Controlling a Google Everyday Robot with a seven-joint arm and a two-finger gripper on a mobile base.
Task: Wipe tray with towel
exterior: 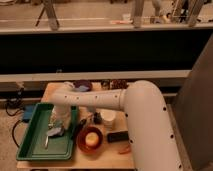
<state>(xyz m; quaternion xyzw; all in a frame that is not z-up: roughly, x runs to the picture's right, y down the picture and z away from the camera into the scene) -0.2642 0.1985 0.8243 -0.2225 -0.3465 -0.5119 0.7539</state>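
The green tray [33, 150] lies on the left part of the small wooden table. My white arm reaches across from the right, and the gripper [60, 119] hangs over the tray's right half, pointing down. Just below the gripper a pale white-bluish towel [55, 131] lies bunched on the tray floor. The gripper is at or touching the towel's top; its body hides the contact. A thin silvery utensil [46, 142] lies on the tray just left of the towel.
A round reddish-brown bowl [91, 139] sits right beside the tray's right rim. A white cup [107, 119], a dark flat item [118, 136] and a small orange piece [125, 149] lie further right. A dark purple bowl [82, 86] stands at the back.
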